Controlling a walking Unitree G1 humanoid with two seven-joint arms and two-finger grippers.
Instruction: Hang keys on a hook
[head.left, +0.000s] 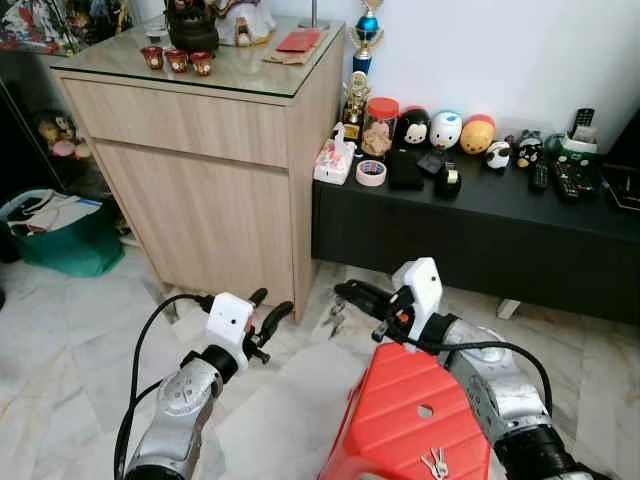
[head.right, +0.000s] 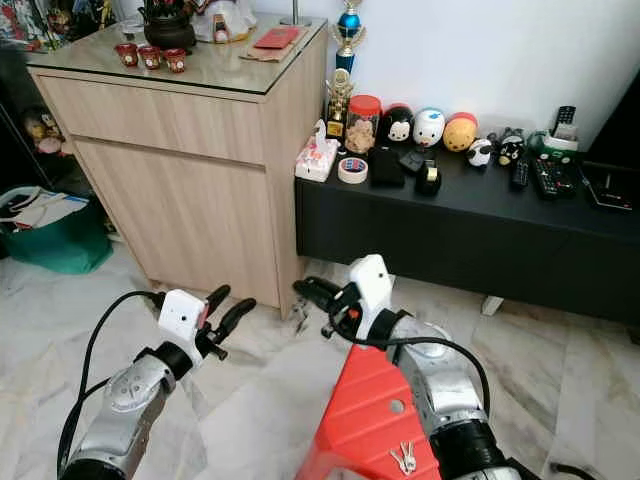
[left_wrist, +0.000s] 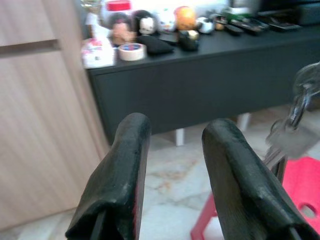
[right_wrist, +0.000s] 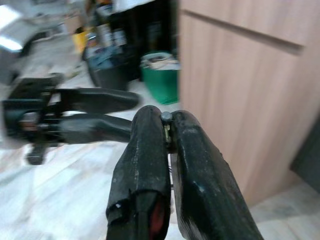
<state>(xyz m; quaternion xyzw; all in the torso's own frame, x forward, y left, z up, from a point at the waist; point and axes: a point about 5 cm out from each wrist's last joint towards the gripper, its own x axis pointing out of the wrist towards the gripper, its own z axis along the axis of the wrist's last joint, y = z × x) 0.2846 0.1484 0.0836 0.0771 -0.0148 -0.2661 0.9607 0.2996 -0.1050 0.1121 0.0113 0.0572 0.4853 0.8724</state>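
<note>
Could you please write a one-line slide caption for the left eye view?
Right gripper holds a bunch of keys above the floor beside the wooden cabinet; open left gripper moves nearby.

A pale marble floor (head.left: 80, 340) carries a wooden cabinet (head.left: 210, 190) at far left, a low black bench (head.left: 480, 235) at far right, a green bag (head.left: 65, 240) at the left edge, and a red stool (head.left: 405, 420) nearest, with small keys (head.left: 435, 464) lying on its seat.

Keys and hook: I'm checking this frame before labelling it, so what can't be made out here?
- Keys under the right gripper: too small in the eye views, blurred in the left wrist view.
- Hook: I cannot pick one out.
- Stool: cut off by the bottom edge.
</note>
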